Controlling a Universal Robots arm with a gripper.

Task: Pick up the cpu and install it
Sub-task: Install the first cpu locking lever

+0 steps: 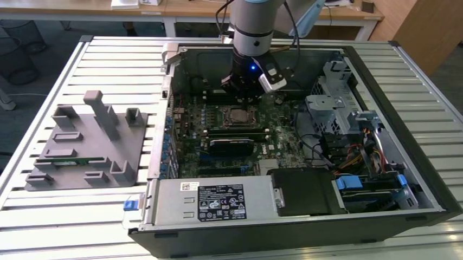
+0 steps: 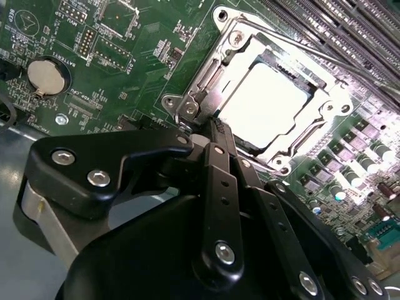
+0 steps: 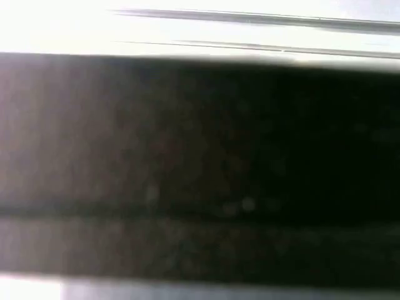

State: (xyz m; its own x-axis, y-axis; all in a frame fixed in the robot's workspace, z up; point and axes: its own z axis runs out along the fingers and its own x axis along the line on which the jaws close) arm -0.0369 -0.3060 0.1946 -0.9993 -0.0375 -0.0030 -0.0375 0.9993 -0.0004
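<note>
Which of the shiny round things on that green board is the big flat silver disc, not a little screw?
The coin cell battery, seen in the second wrist view. It is a wide smooth disc in a holder, apart from the CPU socket, whose frame carries small screws.

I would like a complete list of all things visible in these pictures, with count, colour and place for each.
cpu: one, shiny silver, lying in the socket on the motherboard.
socket: one, metal frame around the cpu.
motherboard: one, green, inside the computer case.
coin battery: one, silver, on the motherboard.
computer case: one, black, open, on the table.
power supply: one, grey, at the case's near edge.
holder: one, grey, on the exterior view's left.
table: one, pale, slatted.
gripper: one, black, above the socket.
</note>
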